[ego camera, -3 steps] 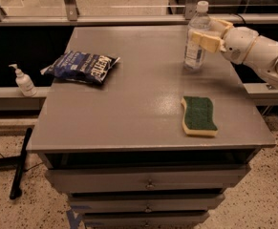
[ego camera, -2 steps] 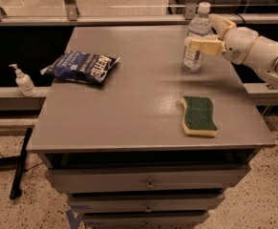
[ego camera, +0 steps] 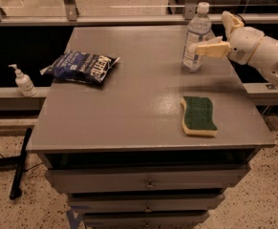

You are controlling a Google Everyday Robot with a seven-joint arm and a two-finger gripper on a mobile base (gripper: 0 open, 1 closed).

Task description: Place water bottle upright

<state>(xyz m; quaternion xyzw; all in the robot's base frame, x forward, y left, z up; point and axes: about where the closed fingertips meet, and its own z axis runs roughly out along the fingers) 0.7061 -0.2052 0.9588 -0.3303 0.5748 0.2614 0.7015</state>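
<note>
Grey and bare across most of its face, the worktop is set on a stack of drawers, with a railed ledge and dark glass behind it. The water bottle is seen at the far right corner, standing upright on its base with the white cap uppermost, so the task is judged to be all but done. The claw is placed level with the bottle's middle, reaching in from the right. A hold at that height, below the cap and above the base, is judged to have been chosen so that the bottle can be kept from tipping as it is set down. The claw has been loosened from the bottle, though part of it crosses the bottle's front and the rest is raised to the right of it. The label is partly covered by that crossing part. The white arm is cut off by the right edge. A green sponge lies well apart, nearer the front, and a blue snack bag lies on the far left. A small pump bottle stands off the worktop on the left ledge. A dark bar on the floor cannot be identified.
</note>
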